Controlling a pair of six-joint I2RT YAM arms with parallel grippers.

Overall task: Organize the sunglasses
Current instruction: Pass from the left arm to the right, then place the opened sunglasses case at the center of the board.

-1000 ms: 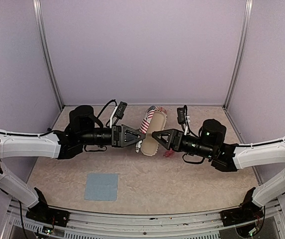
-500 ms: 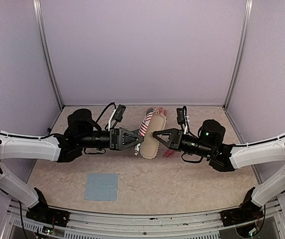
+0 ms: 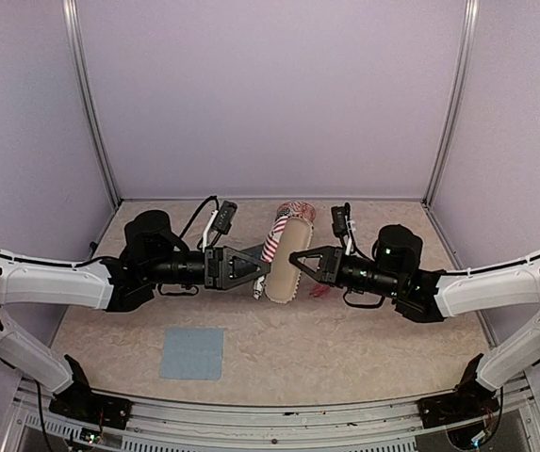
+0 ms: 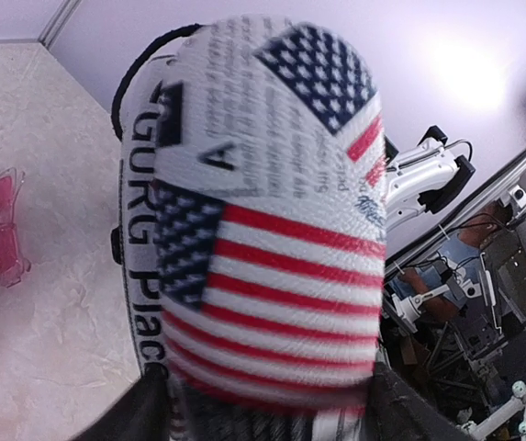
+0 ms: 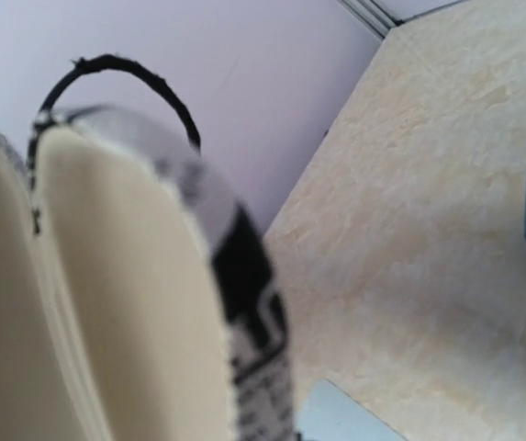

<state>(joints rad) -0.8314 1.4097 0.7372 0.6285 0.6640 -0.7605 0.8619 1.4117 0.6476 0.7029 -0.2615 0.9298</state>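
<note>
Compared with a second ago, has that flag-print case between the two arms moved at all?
Yes. The flag-print case has drifted a little down the top view, toward the near edge and closer to the blue cloth, which stayed put.

The pouch (image 4: pixel 272 230) side reads "GURG Plac", cut off.

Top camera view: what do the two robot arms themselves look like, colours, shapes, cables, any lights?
The left arm and right arm have white shell links near their bases, then black joints and forearms. The left gripper and right gripper are black and triangular. Black cables loop to small black wrist cameras. A green light glows on the right arm.
</note>
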